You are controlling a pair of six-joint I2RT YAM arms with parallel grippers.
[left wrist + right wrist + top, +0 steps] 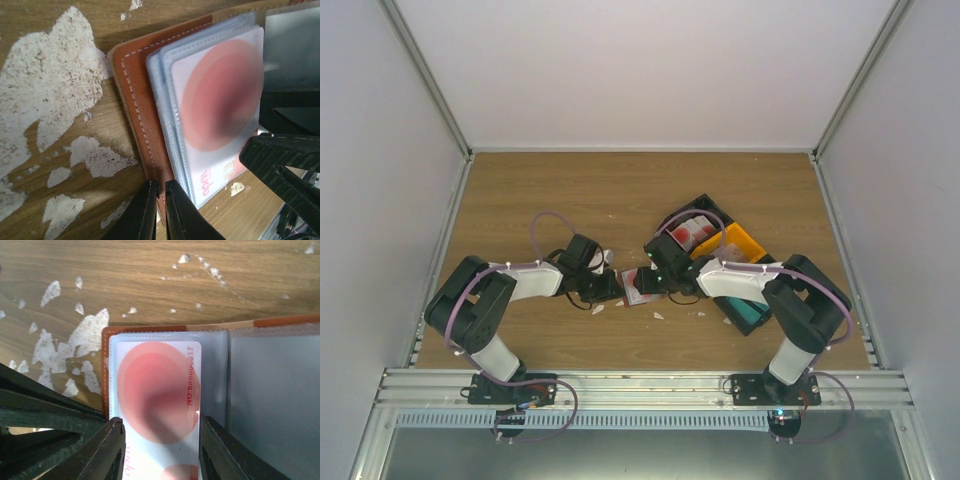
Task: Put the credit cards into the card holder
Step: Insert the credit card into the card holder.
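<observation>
Right wrist view shows you the right gripper [161,421] with its jaws about half apart and a red-and-white card [160,390] lying beneath them. The card lies over the left-hand leaf of the open card holder [270,390], which rests flat on the table [150,280] between the two arms. In the left wrist view, the left gripper [160,184] is almost closed, pinching the brown cover [135,100] at its near edge.

Watch these risks:
- The left pinch has only a narrow strip of cover. If you push the card hard, the holder may slide or pull free.
- If the card's leading corner catches on the lip of a clear pocket, the card may bow.
- The card may ride over the pocket instead of into it, so that it only looks seated.
- The right fingers sit close to the plastic leaves and could snag one as you back off.

You cannot tell from either wrist view whether the card's far edge is inside a pocket or just lying on top. Its near end is cut off by the frame, and the left wrist view blurs it. From above, the arms cover most of the holder. More cards seem to lie in the black bin [705,207], too small to count.
</observation>
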